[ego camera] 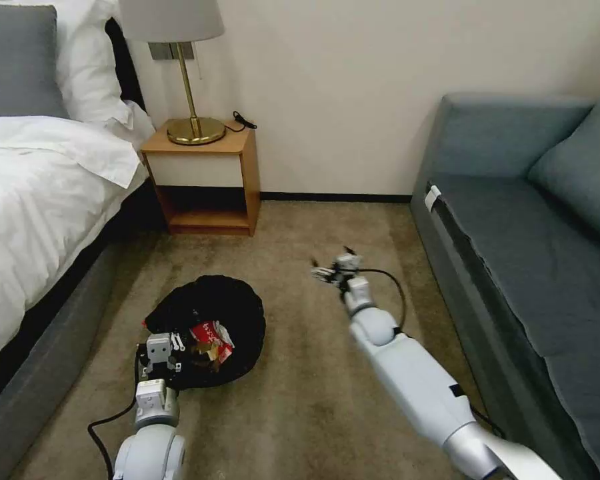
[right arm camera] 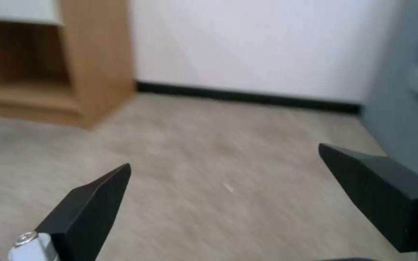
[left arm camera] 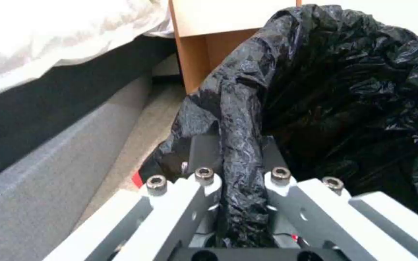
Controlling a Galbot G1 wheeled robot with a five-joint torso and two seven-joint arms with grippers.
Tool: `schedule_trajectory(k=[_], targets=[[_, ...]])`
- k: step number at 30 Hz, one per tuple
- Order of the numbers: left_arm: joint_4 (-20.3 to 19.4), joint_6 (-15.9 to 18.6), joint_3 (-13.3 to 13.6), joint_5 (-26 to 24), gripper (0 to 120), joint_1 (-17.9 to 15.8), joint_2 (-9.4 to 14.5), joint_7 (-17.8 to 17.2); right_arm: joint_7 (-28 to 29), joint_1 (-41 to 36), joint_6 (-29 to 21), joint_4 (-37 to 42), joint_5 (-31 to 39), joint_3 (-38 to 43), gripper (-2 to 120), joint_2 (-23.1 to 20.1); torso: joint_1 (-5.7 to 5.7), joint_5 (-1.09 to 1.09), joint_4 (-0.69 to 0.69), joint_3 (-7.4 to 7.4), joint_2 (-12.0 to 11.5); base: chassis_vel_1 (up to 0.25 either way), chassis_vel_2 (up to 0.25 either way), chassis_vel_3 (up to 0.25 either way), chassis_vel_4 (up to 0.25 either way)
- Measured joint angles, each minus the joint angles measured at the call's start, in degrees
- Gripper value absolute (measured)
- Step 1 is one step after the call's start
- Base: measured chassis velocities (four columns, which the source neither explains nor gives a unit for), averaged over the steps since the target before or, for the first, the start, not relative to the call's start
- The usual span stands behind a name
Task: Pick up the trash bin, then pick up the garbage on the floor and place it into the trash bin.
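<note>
At the far left a bed (ego camera: 40,167) with white linen runs along the carpet (ego camera: 300,373), and beside its head a wooden nightstand (ego camera: 203,177) carries a brass lamp (ego camera: 193,100).

Low on the left, the left gripper (ego camera: 161,352) is clamped on the near rim of the trash bin (ego camera: 210,327). The left wrist view shows why the hold works: a fold of the black bin liner (left arm camera: 238,145) draped over the rim runs straight down between the two closed fingers, so bag and rim are pinched together and the bin is kept beside the robot with its mouth facing up, ready to receive litter. Whether the bin rests on the carpet or hangs just above it cannot be told.

Inside the bin lies the garbage: a crushed red-and-white paper container (ego camera: 213,337) with tan paper (ego camera: 205,348) just beside it, both on the dark liner. Judging by the bare carpet around, most of the collecting seems done.

To the right of the bin, well apart from it, the right gripper (ego camera: 332,267) is stretched forward over open carpet with its dark fingertips (right arm camera: 93,203) spread wide and nothing between them. It probably stands open this way from having let go of the last piece of litter.

Along the right edge stands a blue-grey sofa (ego camera: 533,220).
</note>
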Motion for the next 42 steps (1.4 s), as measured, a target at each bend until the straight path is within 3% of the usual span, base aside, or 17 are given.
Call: schedule_trajectory(k=[8, 14, 17, 18, 22, 23, 27, 29, 35, 42], targets=[[0.81, -0.1, 0.45, -0.82, 3, -1.4, -0.36, -1.17, 0.03, -0.15, 1.11, -6.8, 0.74, 4.49, 100, 0.01, 0.0, 0.0, 0.0, -0.01, 0.0, 0.0, 0.0, 0.0, 0.0], [1.16, 0.1, 0.94, -5.17, 3, -3.42, -1.2, -3.99, -0.06, -0.85, 1.58, -7.7, 1.02, 6.91, 100, 0.21, 0.0, 0.0, 0.02, -0.01, 0.0, 0.0, 0.0, 0.0, 0.0], [1.93, 0.54, 1.03, -11.27, 3, -5.38, -2.06, -7.15, -0.1, -1.53, 1.65, -7.05, 1.03, 7.57, 100, 0.25, 0.0, 0.0, 0.01, -0.01, 0.0, 0.0, 0.0, 0.0, 0.0], [1.93, 0.54, 1.03, -11.27, 3, -5.38, -2.06, -7.15, -0.1, -1.53, 1.65, -7.05, 1.03, 7.57, 100, 0.25, 0.0, 0.0, 0.01, -0.01, 0.0, 0.0, 0.0, 0.0, 0.0], [3.19, 1.63, 0.88, -26.04, 3, -8.57, -3.25, -11.87, -0.07, -2.75, 0.83, -3.47, 1.91, 7.86, 100, 0.19, 0.0, -0.01, 0.01, -0.01, 0.0, 0.0, 0.0, 0.0, 0.0], [3.19, 1.63, 0.88, -26.04, 3, -8.57, -3.25, -11.87, -0.07, -2.75, 0.83, -3.47, 1.91, 7.86, 100, 0.19, 0.0, -0.01, 0.01, -0.01, 0.0, 0.0, 0.0, 0.0, 0.0], [4.73, 1.52, -0.24, -40.48, 3, -11.06, -3.38, -14.04, -0.05, -3.33, 0.41, -1.43, 2.19, 8.22, 100, 0.15, 0.0, 0.0, 0.01, -0.01, 0.0, 0.0, 0.0, 0.0, 0.0], [5.44, 1.43, -0.4, -42.92, 3, -11.61, -3.1, -14.55, -0.05, -3.34, 0.41, -1.45, 2.17, 8.32, 100, 0.15, 0.0, 0.0, 0.01, -0.01, 0.0, 0.0, 0.0, 0.0, 0.0], [9.16, 1.05, -1.18, -46.07, 3, -13.88, -2.41, -15.72, -0.08, -3.21, 0.6, -2.88, 1.29, 8.84, 100, 0.55, 0.0, 0.0, 0.01, -0.01, 0.0, 0.0, 0.0, 0.0, 0.0], [12.74, 0.52, -1.34, -46.11, 3, -15.61, -1.88, -15.9, -0.25, -3.09, 0.89, -3.71, -0.03, 8.92, 100, 1.31, 0.0, 0.0, 0.02, -0.01, 0.0, 0.0, 0.0, 0.0, 0.0]])
